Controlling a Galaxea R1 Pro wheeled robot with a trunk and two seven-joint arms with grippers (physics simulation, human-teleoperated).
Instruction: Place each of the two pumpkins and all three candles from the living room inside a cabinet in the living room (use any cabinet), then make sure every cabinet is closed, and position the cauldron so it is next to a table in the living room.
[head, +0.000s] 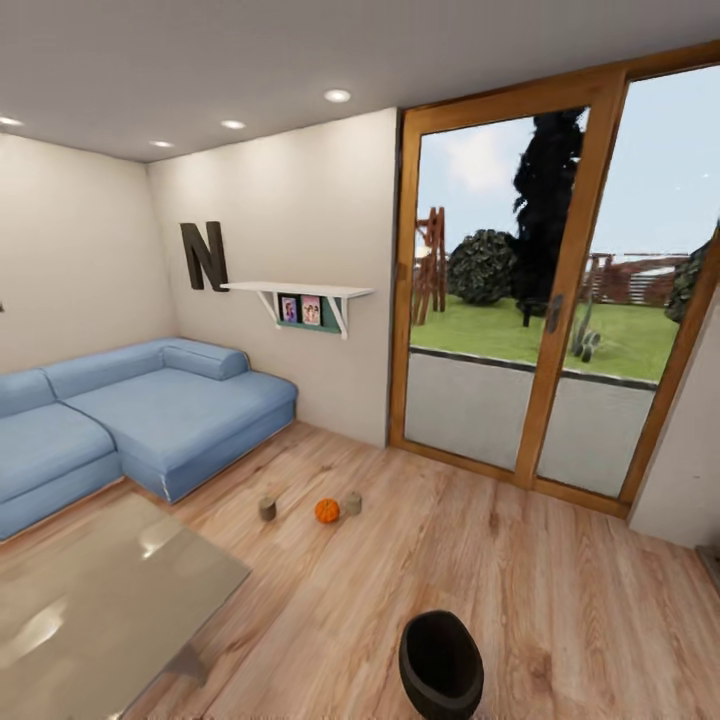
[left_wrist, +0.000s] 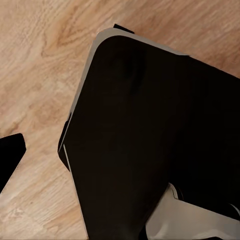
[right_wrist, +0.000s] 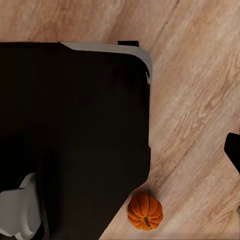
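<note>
Out on the wood floor (head: 520, 560), well short of the sofa (head: 130, 420): one pumpkin (head: 327, 511) between two candles (head: 267, 509), right up against the right-hand one, only the left candle standing free. Nearer the camera, the cauldron (head: 441, 665), mouth up, just off the corner of the table (head: 90, 590); arguably close to counting as next to it, though hard to call from here. A second pumpkin (right_wrist: 145, 211) on the floor in the right wrist view, right at the edge of the robot's dark base (right_wrist: 75, 140), stem up. Third candle and cabinet not yet located. No telling whether either hand is spread or pressed together. Likely handling: pumpkins light but rounded and ribbed, prone to rolling, so best pinched across the widest part from above, straddling the stem. Candles stiff, stubby, easy to tip; best taken low around the sides. Cauldron glossy and probably heavier; rim the obvious hold
</note>
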